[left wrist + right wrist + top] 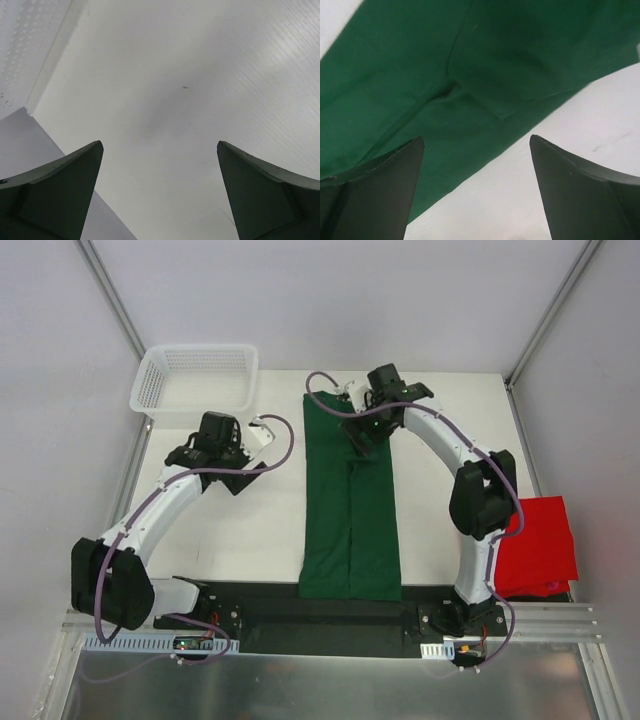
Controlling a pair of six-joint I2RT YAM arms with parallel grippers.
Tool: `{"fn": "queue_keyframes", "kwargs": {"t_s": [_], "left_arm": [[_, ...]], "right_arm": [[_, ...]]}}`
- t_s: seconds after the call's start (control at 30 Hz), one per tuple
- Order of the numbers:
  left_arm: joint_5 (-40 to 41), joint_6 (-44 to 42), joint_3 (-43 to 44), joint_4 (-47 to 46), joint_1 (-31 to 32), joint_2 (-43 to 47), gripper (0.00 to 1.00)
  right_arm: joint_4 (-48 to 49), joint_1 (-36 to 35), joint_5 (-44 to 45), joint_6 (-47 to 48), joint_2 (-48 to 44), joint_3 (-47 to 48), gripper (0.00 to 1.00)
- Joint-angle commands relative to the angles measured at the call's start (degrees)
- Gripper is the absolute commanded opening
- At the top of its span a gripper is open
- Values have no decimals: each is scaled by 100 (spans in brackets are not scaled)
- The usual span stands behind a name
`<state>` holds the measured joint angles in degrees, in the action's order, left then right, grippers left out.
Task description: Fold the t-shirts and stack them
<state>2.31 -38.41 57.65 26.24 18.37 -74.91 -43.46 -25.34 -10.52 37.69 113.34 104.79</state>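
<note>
The green shirt (350, 510) is laid along the middle of the table (240, 530) as a long narrow strip. Both sides are folded inward, so that their edges meet in a line down its near half. Its near end reaches the black strip at the table's near edge, and its far end lies close to the far edge. The red shirt (537, 545) is seen well apart from it, at the right near corner. It is flattened into a rough square and partly hidden behind the right arm.

The right gripper (362, 435) is held over the far part of the green shirt. In the right wrist view its fingers (380, 185) are spread wide with nothing gripped between them. Green cloth (470, 75) and a corner of white table are shown beneath.

The left gripper (265, 440) is held over bare table to the left of the green shirt. Its fingers (55, 190) are likewise opened wide and nothing is held.

A white mesh basket (197, 349) is set at the far left corner, just beyond the left gripper.
</note>
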Motion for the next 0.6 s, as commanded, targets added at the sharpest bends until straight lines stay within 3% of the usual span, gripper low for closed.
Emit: {"fn": "queue_keyframes", "kwargs": {"t_s": [0.0, 0.13, 0.17, 0.57], "left_arm": [[-468, 176, -16, 109, -272, 547, 99], [-319, 159, -227, 162, -378, 846, 99], [-301, 150, -280, 171, -439, 934, 99], [-494, 317, -737, 391, -870, 1427, 99]], "right_arm": [[250, -304, -46, 71, 100, -503, 91], [417, -383, -169, 80, 329, -565, 92], [496, -410, -248, 167, 338, -591, 100], [1103, -937, 428, 941, 821, -671, 96]]}}
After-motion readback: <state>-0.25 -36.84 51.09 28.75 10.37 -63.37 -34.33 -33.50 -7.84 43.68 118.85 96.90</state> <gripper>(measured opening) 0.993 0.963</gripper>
